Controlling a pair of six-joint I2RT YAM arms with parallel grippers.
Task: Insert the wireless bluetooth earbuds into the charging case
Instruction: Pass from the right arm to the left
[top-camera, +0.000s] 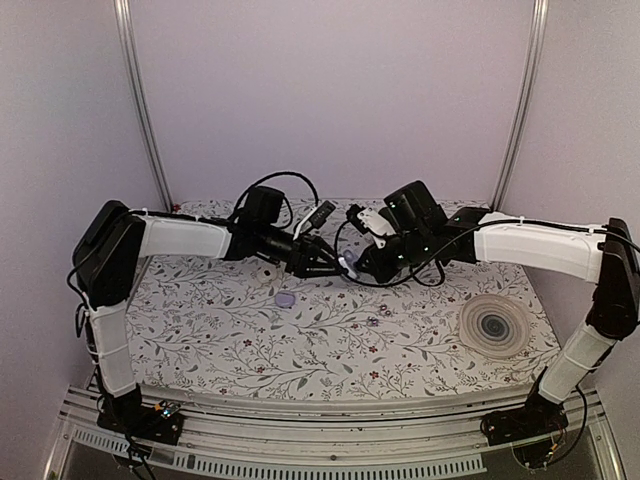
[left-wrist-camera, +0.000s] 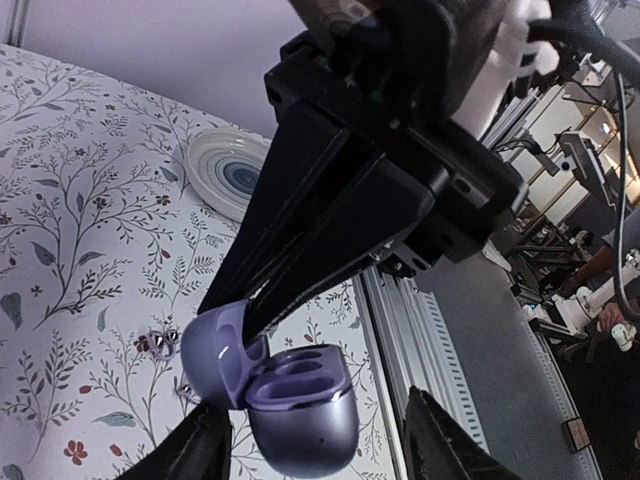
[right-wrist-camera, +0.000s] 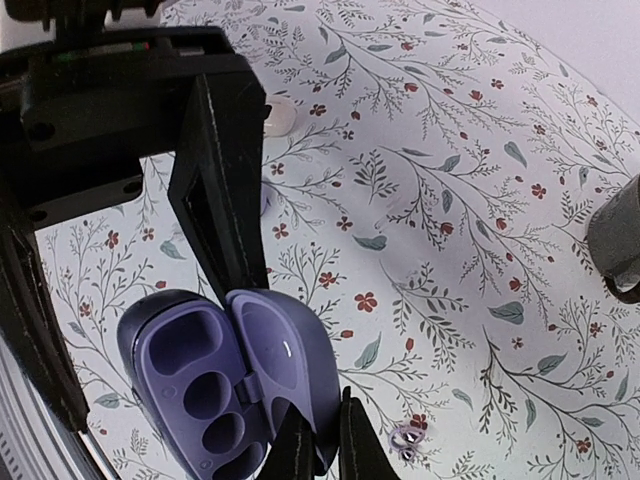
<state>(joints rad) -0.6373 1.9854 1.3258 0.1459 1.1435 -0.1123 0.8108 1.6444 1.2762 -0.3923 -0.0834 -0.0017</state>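
- The lilac disc (top-camera: 286, 298) lies on the flowered counter (top-camera: 250, 350), left of centre in the top view. It is no part of this job, so I leave it alone.
- My left gripper (left-wrist-camera: 315, 440) has its fingers (left-wrist-camera: 205, 445) spread, straddling the lower shell of the case. In its own wrist view the finger at lower right stands clear of the shell. The one at lower left is just beside it, and I cannot tell whether it touches.
- The charging case (right-wrist-camera: 200, 380) hangs open at the centre of the top view, between the two arms and apparently off the counter. Its sockets are empty.
- My right gripper (right-wrist-camera: 325, 438) has its fingers (right-wrist-camera: 298, 445) pressed together on the rim of the lid (right-wrist-camera: 285, 350), so the case seems to hang by the lid alone.
- I read this step as a handover. I should centre the left fingers on the lower shell, below its rim, and close them slowly before the right lets go. The shell is glossy and rounded, so an off-centre pinch may squirt it out. While both arms hold it, neither should pull against the hinge.
- The earbuds (left-wrist-camera: 160, 345), two small shiny pieces, lie close together on the counter, lower right of the case in the top view. With the sockets held facing up, the right arm could fetch them.
- The swirl-patterned plate (top-camera: 495, 325) sits far right, well apart.
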